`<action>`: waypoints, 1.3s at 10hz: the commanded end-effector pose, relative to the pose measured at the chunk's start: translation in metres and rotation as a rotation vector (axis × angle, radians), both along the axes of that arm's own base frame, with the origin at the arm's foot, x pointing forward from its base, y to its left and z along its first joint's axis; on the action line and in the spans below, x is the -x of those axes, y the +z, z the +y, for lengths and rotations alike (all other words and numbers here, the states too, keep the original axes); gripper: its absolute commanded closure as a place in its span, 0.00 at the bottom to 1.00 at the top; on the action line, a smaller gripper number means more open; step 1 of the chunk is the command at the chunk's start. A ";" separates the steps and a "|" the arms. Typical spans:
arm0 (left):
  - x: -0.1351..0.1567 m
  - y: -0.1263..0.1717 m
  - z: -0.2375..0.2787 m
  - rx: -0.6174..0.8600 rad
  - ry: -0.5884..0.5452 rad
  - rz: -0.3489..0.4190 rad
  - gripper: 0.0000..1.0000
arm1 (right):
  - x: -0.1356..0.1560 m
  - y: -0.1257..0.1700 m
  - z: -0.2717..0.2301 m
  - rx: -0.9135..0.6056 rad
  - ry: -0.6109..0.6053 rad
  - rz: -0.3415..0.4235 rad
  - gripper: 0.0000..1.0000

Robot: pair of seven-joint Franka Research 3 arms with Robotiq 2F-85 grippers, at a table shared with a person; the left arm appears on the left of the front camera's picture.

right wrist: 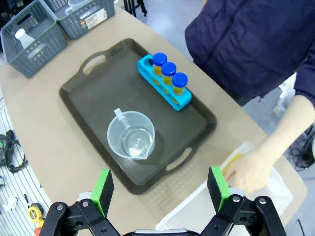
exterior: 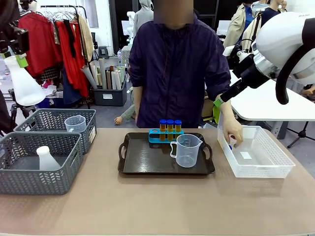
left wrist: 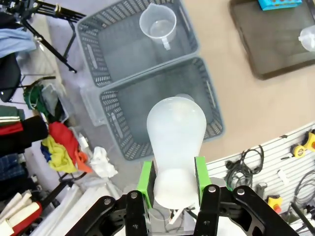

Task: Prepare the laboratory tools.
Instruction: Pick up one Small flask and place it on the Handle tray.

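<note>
Table (exterior: 147,211): tan top, bare at the front.
Near grey basket (exterior: 34,184): 1 second flask (exterior: 47,158) inside, not yet moved.
Tray (exterior: 142,160): beaker (exterior: 187,150) and 3 tubes (exterior: 170,125) in place; the task looks about half done.
Far grey basket (exterior: 49,117): 1 spare beaker (exterior: 75,123).
Lattice basket (exterior: 266,169): person's hand (exterior: 232,132) inside.
Left gripper (left wrist: 173,176): clamped on the conical flask (left wrist: 176,132), high over the grey baskets.
Right gripper (right wrist: 161,189): wide, empty, above the tray's edge.
Room: clothes rail (exterior: 64,34) behind.

Table (exterior: 147,206): tray (exterior: 145,160), grey baskets (exterior: 29,183), white basket (exterior: 258,173)
</note>
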State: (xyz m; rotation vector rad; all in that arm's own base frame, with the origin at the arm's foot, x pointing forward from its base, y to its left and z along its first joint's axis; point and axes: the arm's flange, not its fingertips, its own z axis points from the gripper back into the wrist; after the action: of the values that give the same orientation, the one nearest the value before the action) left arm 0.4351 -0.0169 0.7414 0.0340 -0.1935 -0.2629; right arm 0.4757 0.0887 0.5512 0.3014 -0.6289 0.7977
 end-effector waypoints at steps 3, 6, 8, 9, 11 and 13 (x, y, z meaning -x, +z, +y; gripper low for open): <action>0.002 0.002 -0.001 0.004 0.014 -0.005 1.00 | 0.000 0.000 -0.001 -0.008 0.001 0.002 0.00; 0.007 0.022 -0.013 -0.039 -0.054 -0.028 1.00 | 0.000 0.000 -0.001 -0.008 0.001 0.002 0.00; 0.022 0.066 -0.055 -0.079 -0.182 -0.065 1.00 | 0.000 0.000 -0.001 -0.008 0.001 0.002 0.00; 0.025 0.080 -0.077 -0.100 -0.224 -0.098 1.00 | 0.000 0.000 -0.001 -0.008 0.001 0.002 0.00; 0.021 0.105 -0.126 -0.176 -0.348 -0.140 1.00 | 0.000 0.000 -0.001 -0.008 0.001 0.002 0.00; 0.011 0.107 -0.177 -0.185 -0.409 -0.193 1.00 | 0.000 0.000 -0.001 -0.008 0.001 0.002 0.00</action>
State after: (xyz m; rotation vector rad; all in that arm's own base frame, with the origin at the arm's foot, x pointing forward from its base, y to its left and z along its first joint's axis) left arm 0.4066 -0.1860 0.8391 0.1801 -0.3491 -0.6621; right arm 0.4757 0.0890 0.5513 0.3011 -0.6289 0.7982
